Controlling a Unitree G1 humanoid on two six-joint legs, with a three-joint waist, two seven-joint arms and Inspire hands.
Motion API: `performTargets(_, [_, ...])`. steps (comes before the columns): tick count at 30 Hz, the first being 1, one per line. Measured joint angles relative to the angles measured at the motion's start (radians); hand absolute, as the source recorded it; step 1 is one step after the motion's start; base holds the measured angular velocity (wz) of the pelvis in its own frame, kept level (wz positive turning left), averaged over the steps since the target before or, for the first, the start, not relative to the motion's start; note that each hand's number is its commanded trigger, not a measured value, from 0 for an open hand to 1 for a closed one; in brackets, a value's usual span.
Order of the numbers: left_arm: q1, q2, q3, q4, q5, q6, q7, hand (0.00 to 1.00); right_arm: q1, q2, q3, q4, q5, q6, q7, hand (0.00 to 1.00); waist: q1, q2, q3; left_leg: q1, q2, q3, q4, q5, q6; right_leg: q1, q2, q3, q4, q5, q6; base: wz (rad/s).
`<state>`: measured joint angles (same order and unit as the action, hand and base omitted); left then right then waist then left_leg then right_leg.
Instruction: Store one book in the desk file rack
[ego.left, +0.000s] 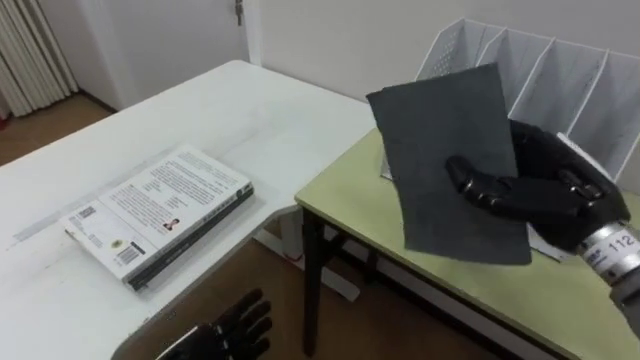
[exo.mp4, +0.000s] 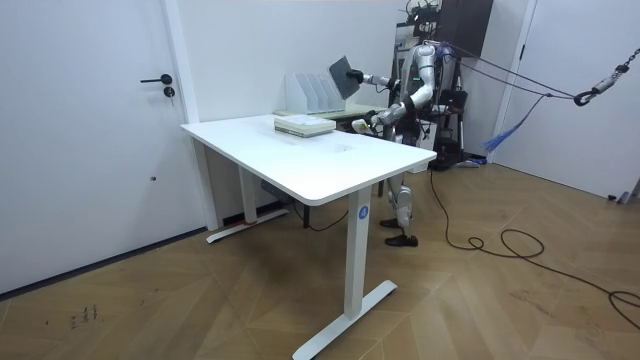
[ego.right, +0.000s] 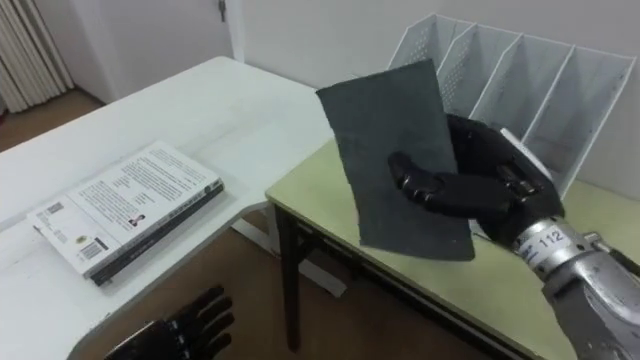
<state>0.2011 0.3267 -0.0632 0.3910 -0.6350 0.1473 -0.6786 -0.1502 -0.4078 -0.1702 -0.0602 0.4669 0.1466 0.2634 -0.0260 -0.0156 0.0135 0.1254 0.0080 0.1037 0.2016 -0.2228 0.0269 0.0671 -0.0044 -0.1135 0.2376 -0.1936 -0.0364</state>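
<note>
As its edge is presumably to be aimed at a slot, the dark book (ego.left: 450, 150) is gripped, tilted, by the curled fingers of the right hand (ego.left: 542, 190), above the green tabletop (ego.left: 345, 195) and before the file rack (ego.left: 560, 80). The left hand (ego.left: 235, 330) is hung low, fingers relaxed.

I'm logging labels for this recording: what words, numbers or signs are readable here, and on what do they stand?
"112": on the white band at the wrist of the right hand, which holds the dark book.
Printed book on the white table: cover text and barcodes, too small to read.
Blue sticker on the table leg: too small to read.
Dark book's cover and file rack: no text.
</note>
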Motion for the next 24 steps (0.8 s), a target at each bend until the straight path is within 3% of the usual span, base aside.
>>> performTargets(3, [0.001,-0.035,-0.025,0.088,0.036,-0.037,0.006,0.00,-0.042,0.029,-0.001,0.000,-0.028,-0.017,-0.104,1.00,0.001,-0.002,0.0018,-0.002,-0.001,0.000,-0.003,0.000,0.000,-0.009,0.000,0.000,0.000,0.000,0.000,-0.01])
performTargets(10, [-0.001,-0.075,-0.058,0.344,0.107,-0.076,0.068,0.00,-0.182,0.030,0.002,-0.002,-0.105,-0.060,-0.354,1.00,0.009,-0.005,0.0006,-0.033,-0.004,-0.009,-0.002,0.001,-0.001,-0.031,0.009,-0.003,0.002,0.004,-0.001,0.01])
performTargets(18, [0.027,-0.082,-0.060,0.476,0.128,-0.107,0.146,0.00,-0.330,0.029,0.003,0.073,-0.136,-0.105,-0.540,1.00,0.013,-0.015,0.0016,-0.034,-0.003,-0.013,-0.005,0.001,-0.001,-0.027,0.007,-0.028,-0.002,0.004,-0.001,0.03])
performTargets(24, [0.036,-0.082,-0.058,0.549,0.127,-0.123,0.197,0.00,-0.382,0.018,0.002,0.192,-0.139,-0.104,-0.662,1.00,0.031,-0.028,-0.0061,-0.047,-0.007,-0.021,0.006,0.001,-0.001,-0.035,0.006,-0.030,0.000,0.005,-0.002,0.02])
